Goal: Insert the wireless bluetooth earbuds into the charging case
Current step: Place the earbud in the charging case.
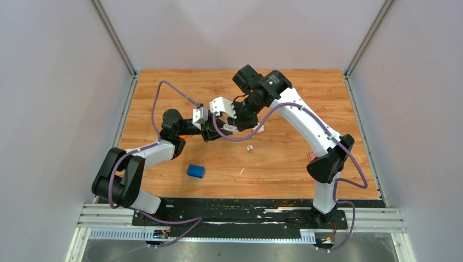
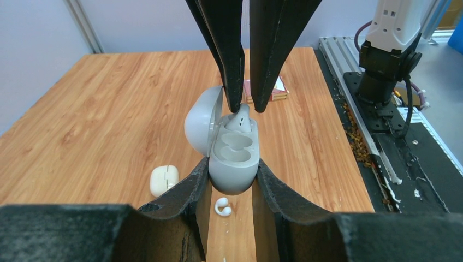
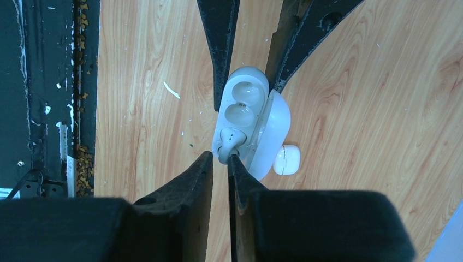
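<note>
Wooden tabletop (image 2: 98, 109); left fingers (image 2: 183, 194) snug on case (image 2: 233, 158), right fingers (image 3: 188, 183) on earbud (image 3: 228, 142)

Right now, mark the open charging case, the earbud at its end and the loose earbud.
open charging case (image 2: 233, 177): left wrist view, front wall.
earbud at its end (image 2: 240, 121): left wrist view, body.
loose earbud (image 2: 220, 203): left wrist view, body.

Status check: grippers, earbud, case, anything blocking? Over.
Left gripper shut on open charging case. Right gripper straddles the earbud sitting in the case; grip unclear. Nothing blocking; second earbud loose on table.
</note>
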